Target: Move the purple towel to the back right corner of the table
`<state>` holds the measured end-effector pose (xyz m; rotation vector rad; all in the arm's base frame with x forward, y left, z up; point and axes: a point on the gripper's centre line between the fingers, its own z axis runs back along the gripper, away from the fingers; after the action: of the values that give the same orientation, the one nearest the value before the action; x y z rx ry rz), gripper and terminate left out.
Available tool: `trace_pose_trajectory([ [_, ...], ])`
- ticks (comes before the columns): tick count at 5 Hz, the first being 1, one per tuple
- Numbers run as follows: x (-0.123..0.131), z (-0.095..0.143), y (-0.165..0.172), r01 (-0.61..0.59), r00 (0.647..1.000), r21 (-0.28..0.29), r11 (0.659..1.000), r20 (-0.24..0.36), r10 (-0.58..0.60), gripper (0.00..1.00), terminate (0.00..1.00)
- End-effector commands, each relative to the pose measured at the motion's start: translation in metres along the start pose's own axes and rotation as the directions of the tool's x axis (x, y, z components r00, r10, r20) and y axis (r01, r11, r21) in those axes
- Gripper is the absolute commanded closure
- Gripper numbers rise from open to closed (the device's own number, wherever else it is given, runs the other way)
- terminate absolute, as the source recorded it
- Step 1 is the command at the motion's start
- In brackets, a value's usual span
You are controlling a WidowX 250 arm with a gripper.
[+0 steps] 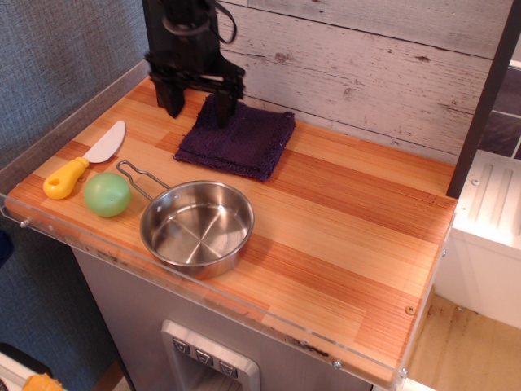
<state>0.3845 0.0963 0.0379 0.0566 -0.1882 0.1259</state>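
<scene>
Step in hand: reaching for the dark purple fuzzy folded towel [238, 140], which is not yet gripped.
Claw: the black claw [199, 108] stands spread and empty; one finger is over the towel's back left corner, the other over bare wood to its left.
Doing it well: I judge it should come down straddling that corner, pinch all the folded layers together, then lift clear before heading right.
Towel place: flat near the back edge of the striped wooden plank surface [366, 220], left of centre; the back right corner is well apart.
Towel look: roughly square, plush terry, edges slightly uneven.
</scene>
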Motion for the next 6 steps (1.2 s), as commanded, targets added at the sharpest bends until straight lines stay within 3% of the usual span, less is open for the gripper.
trace_pose_trajectory([
  [1, 0.031, 0.002, -0.028, 0.033, 0.998, 0.006, 0.999, 0.059, -0.033, 0.00, 0.00],
  [2, 0.033, 0.013, -0.034, 0.017, 0.998, 0.033, 0.999, 0.065, -0.019, 0.00, 0.00],
  [4, 0.023, -0.014, -0.040, -0.004, 0.999, 0.046, 0.999, -0.051, 0.006, 0.00, 0.00],
  [6, -0.004, -0.009, -0.109, 0.123, 0.988, -0.026, 0.992, -0.085, -0.125, 0.00, 0.00],
])
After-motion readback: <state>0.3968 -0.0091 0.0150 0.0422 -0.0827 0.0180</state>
